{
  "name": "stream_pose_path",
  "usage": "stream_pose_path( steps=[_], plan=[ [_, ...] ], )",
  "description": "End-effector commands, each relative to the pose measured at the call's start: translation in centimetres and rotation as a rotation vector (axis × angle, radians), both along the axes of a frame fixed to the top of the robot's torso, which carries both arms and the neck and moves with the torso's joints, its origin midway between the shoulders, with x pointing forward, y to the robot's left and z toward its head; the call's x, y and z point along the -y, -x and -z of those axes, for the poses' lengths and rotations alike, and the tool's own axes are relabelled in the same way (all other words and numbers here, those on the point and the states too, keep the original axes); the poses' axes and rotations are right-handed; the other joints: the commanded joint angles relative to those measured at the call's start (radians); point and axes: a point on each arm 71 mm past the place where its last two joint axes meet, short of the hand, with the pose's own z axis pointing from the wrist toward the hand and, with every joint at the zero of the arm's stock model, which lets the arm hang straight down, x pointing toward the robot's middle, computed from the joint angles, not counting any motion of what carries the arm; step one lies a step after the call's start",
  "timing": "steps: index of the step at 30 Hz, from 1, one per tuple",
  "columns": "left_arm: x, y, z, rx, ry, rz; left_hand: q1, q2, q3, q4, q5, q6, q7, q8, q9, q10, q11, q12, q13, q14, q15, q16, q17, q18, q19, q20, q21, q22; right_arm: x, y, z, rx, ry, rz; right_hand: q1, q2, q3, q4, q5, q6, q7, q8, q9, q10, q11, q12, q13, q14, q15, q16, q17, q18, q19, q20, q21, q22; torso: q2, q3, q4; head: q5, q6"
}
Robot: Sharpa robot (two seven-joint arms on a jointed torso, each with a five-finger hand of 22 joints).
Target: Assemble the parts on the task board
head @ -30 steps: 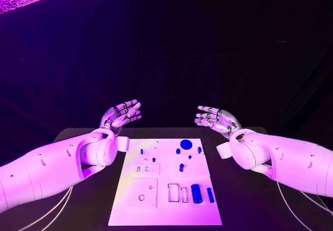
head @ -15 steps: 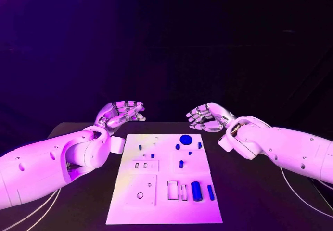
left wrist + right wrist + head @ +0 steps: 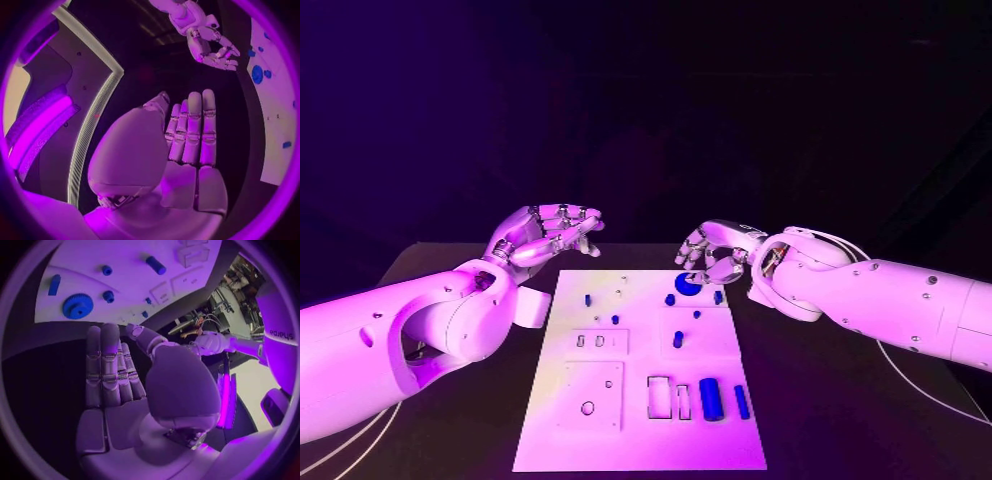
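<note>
**A robot test bench in what looks like a lab**

This has the feel of a robotics lab or demo stand rather than any home or shop. A black table [image 3: 848, 420] sits in front of a plain dark backdrop, and on it lies a white task board [image 3: 646, 440] with cut-out slots and small blue parts [image 3: 710, 399], the sort of fixture made for assembly trials. Beyond the far edge of the table, past the board, the right wrist camera catches a cluttered patch of cables and equipment [image 3: 225, 310], though it is too small and bent to say exactly what stands there.
</note>
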Motion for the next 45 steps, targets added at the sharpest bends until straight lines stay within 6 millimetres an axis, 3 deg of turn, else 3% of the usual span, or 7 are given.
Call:
stream_pose_path(
  steps=[1,5,10,22,28,32,45],
  plan=[
    [0.4,0.4,-0.6,0.01,-0.026,0.034,-0.022,-0.006,0.005,0.0,-0.004,-0.004,-0.004,0.006,0.006,0.009,-0.001,-0.001,0.005,-0.002,-0.003,0.023,0.011,0.009,-0.009,-0.001,0.021,0.012,-0.5,0.1,0.1,0.073,0.201,-0.007,-0.013,-0.013,-0.001,0.013,-0.002,0.002,-0.008,-0.008,0.006,-0.014,-0.003,-0.002,0.001,0.003,0.001,0.044,0.031,0.013,0.013,0.0,0.008,0.008,0.026,-0.0077,0.0072,-0.009,0.002],
    [0.4,0.6,-1.2,0.022,-0.033,0.037,-0.029,-0.01,0.004,0.001,-0.004,-0.006,-0.005,0.006,0.008,0.009,-0.001,0.0,0.006,0.0,-0.004,0.03,0.015,0.009,-0.01,-0.002,0.028,0.016,-1.0,0.2,-0.1,0.095,0.234,-0.016,-0.014,-0.021,0.007,0.033,-0.006,-0.001,-0.012,-0.012,0.022,-0.02,-0.004,-0.001,0.006,0.03,0.001,0.286,0.252,-0.017,0.127,0.0,0.138,0.198,0.039,-0.0131,0.0116,-0.014,0.001],
    [0.5,0.8,-1.7,0.03,-0.034,0.039,-0.034,-0.012,0.004,0.001,-0.005,-0.009,-0.004,0.005,0.009,0.006,0.0,-0.001,0.007,-0.001,-0.003,0.034,0.017,0.009,-0.011,-0.001,0.032,0.019,-1.6,0.2,-0.1,0.106,0.256,-0.026,-0.011,-0.025,0.013,0.043,-0.007,-0.002,-0.012,-0.011,0.032,-0.023,-0.004,-0.001,0.008,0.037,0.002,0.389,0.344,-0.031,0.173,0.001,0.197,0.286,0.049,-0.0148,0.0141,-0.017,0.0],
    [0.3,0.7,-2.1,0.045,-0.033,0.038,-0.042,-0.013,0.004,0.0,-0.005,-0.017,-0.001,0.002,0.011,-0.003,0.003,-0.004,0.007,-0.005,-0.001,0.04,0.019,0.009,-0.016,-0.001,0.039,0.023,-2.5,0.1,0.7,0.095,0.305,-0.045,-0.009,-0.027,0.017,0.055,-0.007,-0.004,-0.012,-0.01,0.044,-0.035,-0.002,-0.001,0.009,0.044,0.005,0.481,0.427,-0.045,0.214,0.003,0.256,0.374,0.061,-0.0168,0.0224,-0.018,-0.002],
    [0.1,0.5,-2.2,0.046,-0.033,0.029,-0.047,-0.013,0.004,0.0,-0.005,-0.023,0.001,0.0,0.012,-0.009,0.005,-0.006,0.008,-0.011,0.001,0.041,0.02,0.008,-0.021,0.001,0.042,0.025,-2.7,0.1,1.2,0.079,0.324,-0.051,-0.009,-0.025,0.02,0.061,-0.008,-0.004,-0.011,-0.01,0.048,-0.034,-0.002,0.0,0.011,0.047,0.006,0.509,0.453,-0.05,0.229,0.004,0.276,0.405,0.061,-0.0155,0.02,-0.016,-0.006],
    [0.0,0.4,-2.2,0.048,-0.032,0.026,-0.049,-0.014,0.005,0.0,-0.004,-0.026,0.002,-0.002,0.012,-0.013,0.006,-0.007,0.008,-0.015,0.003,0.041,0.02,0.008,-0.025,0.002,0.044,0.026,-2.7,0.1,1.5,0.066,0.335,-0.052,-0.008,-0.025,0.022,0.063,-0.008,-0.003,-0.011,-0.009,0.05,-0.032,-0.002,0.0,0.011,0.048,0.006,0.524,0.467,-0.052,0.237,0.004,0.287,0.421,0.061,-0.017,0.0189,-0.017,-0.007],
    [-0.3,0.2,-2.3,0.053,-0.032,0.02,-0.05,-0.014,0.005,0.0,-0.005,-0.028,0.003,-0.002,0.013,-0.015,0.007,-0.008,0.008,-0.019,0.004,0.04,0.019,0.008,-0.028,0.003,0.044,0.027,-2.8,0.0,2.6,0.047,0.336,-0.053,-0.011,-0.02,0.028,0.073,-0.011,-0.004,-0.008,-0.008,0.056,-0.035,0.001,-0.002,0.011,0.046,0.008,0.542,0.478,-0.053,0.238,0.006,0.294,0.432,0.064,-0.0161,0.021,-0.012,-0.01]
  ],
)
